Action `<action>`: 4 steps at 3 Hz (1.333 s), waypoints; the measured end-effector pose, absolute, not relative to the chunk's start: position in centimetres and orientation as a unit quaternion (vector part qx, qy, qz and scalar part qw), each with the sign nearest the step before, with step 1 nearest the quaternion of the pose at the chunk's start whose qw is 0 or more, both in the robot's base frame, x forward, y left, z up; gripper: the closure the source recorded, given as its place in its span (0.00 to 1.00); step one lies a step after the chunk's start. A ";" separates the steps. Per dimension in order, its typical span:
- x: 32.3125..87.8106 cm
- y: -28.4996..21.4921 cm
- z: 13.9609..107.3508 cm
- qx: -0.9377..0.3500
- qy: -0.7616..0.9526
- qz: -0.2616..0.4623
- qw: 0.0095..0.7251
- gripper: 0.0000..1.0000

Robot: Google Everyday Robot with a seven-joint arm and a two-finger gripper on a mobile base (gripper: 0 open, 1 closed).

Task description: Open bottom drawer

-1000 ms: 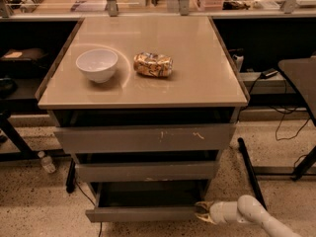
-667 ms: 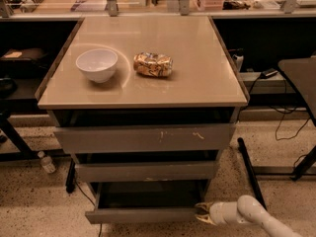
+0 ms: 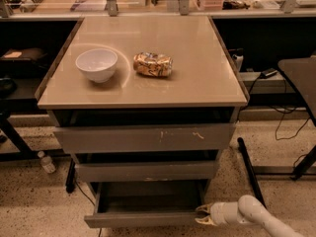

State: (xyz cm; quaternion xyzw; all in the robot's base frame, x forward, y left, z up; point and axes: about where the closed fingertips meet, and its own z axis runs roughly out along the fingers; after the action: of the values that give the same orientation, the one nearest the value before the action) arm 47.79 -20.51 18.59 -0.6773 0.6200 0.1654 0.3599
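The bottom drawer (image 3: pixel 143 219) is the lowest and narrowest grey front of the cabinet. It stands pulled out toward me, showing its shallow grey box interior (image 3: pixel 148 196). My gripper (image 3: pixel 201 215), on a white arm coming in from the lower right, sits at the right end of the drawer's front, with its pale fingertips beside the front's edge. Above it are the mid-width drawer (image 3: pixel 145 172) and the widest drawer (image 3: pixel 143 138) with pale scratches; both are pushed in.
On the beige cabinet top (image 3: pixel 197 83) stand a white bowl (image 3: pixel 97 64) and a crumpled snack bag (image 3: pixel 153 64). A plastic bottle (image 3: pixel 47 162) lies on the floor at left. A dark table (image 3: pixel 301 78) and cables are at right.
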 end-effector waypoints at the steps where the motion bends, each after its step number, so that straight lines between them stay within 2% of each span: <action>1: 47.3 -19.3 18.5 -0.685 0.611 0.176 0.355 0.60; 3: 46.8 -19.0 18.4 -0.688 0.608 0.180 0.353 0.13; 4: 46.8 -19.0 18.4 -0.688 0.608 0.180 0.353 0.00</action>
State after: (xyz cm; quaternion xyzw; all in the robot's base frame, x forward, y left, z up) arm 46.81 -18.99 18.41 -0.6881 0.6080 0.1798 0.3528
